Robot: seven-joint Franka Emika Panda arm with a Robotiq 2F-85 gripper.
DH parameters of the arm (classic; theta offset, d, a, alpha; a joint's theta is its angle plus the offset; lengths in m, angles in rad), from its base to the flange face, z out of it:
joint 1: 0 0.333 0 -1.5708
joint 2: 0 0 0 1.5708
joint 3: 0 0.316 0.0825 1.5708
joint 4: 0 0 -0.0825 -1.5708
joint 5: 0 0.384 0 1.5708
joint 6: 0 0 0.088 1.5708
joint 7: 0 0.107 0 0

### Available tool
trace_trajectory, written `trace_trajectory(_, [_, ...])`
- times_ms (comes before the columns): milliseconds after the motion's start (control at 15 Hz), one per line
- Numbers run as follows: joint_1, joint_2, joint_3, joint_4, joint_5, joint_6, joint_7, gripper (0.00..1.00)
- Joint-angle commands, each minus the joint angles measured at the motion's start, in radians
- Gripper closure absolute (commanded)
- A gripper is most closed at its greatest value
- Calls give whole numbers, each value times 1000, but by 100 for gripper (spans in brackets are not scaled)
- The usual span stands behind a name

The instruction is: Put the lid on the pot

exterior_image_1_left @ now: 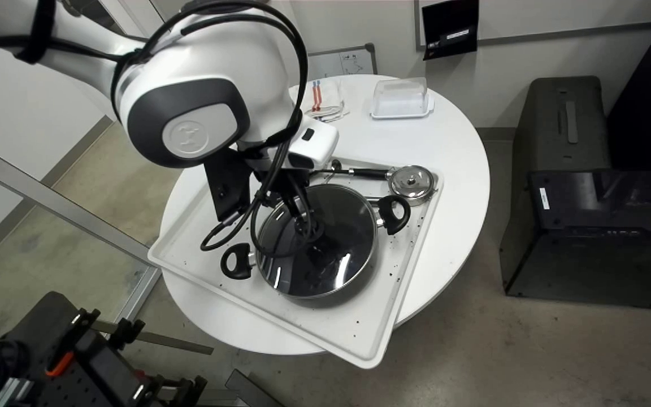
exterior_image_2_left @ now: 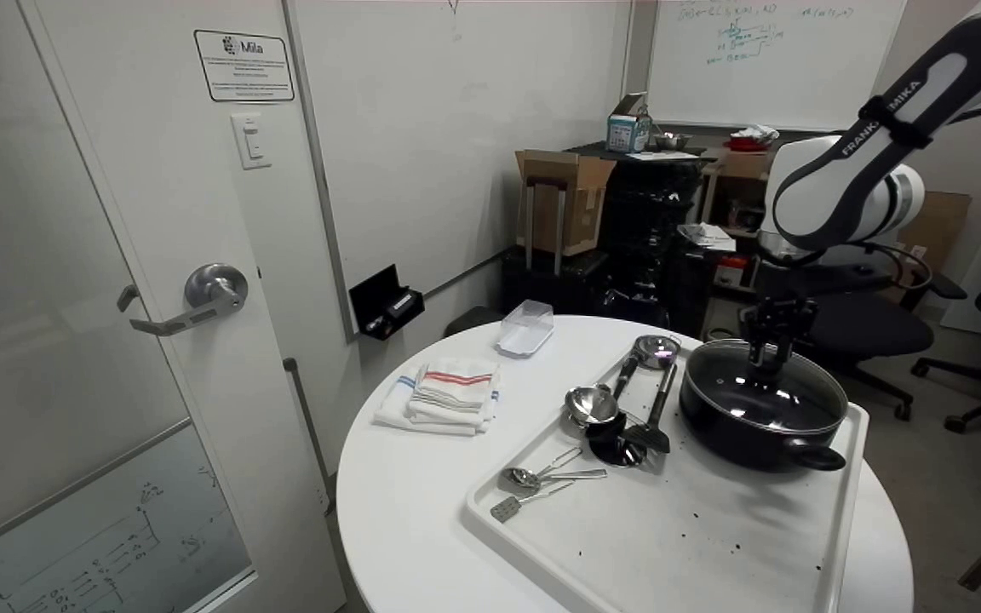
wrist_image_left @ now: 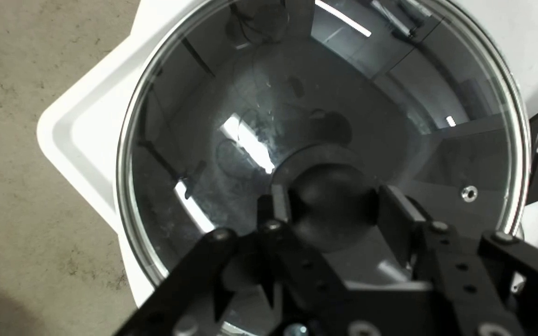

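One lid [wrist_image_left: 318,107]: clear glass, metal rim, one dark knob [wrist_image_left: 332,217]; it sits over the pot [exterior_image_2_left: 742,438].
One pot: black, round, on the tray [exterior_image_2_left: 712,545]; two side handles [exterior_image_1_left: 387,210].
One end effector [wrist_image_left: 339,203]: mine, its two fingers [wrist_image_left: 397,212] closed on the knob, one each side.
One small silver pan [exterior_image_1_left: 404,183]: long black handle; on the tray.
One black spatula [exterior_image_2_left: 648,437]: near the pot.
One clear container [exterior_image_2_left: 526,328]: on the tabletop [exterior_image_2_left: 401,494].
Folded cloths [exterior_image_2_left: 452,392]: white, striped, near the tray; I cannot count them.
Tabletop: round, white; the tray, white and dark-specked, overhangs its edge at a corner.
Around the tabletop: a door [exterior_image_2_left: 226,375], a cardboard box [exterior_image_2_left: 586,209], office chairs [exterior_image_2_left: 865,332].
Hard to make out: pot's inside, dark behind glass; small metal utensils [exterior_image_2_left: 523,478], overlapping, number uncertain; knob, blurred in wrist view; my arm [exterior_image_1_left: 212,70], cut off in both exterior views.
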Motion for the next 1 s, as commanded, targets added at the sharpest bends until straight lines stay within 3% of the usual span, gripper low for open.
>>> trace_trajectory(0, [18, 0, -13, -3, -14, 11, 29, 75])
trace_trajectory(933, [11, -18, 0, -15, -1, 5, 17, 75])
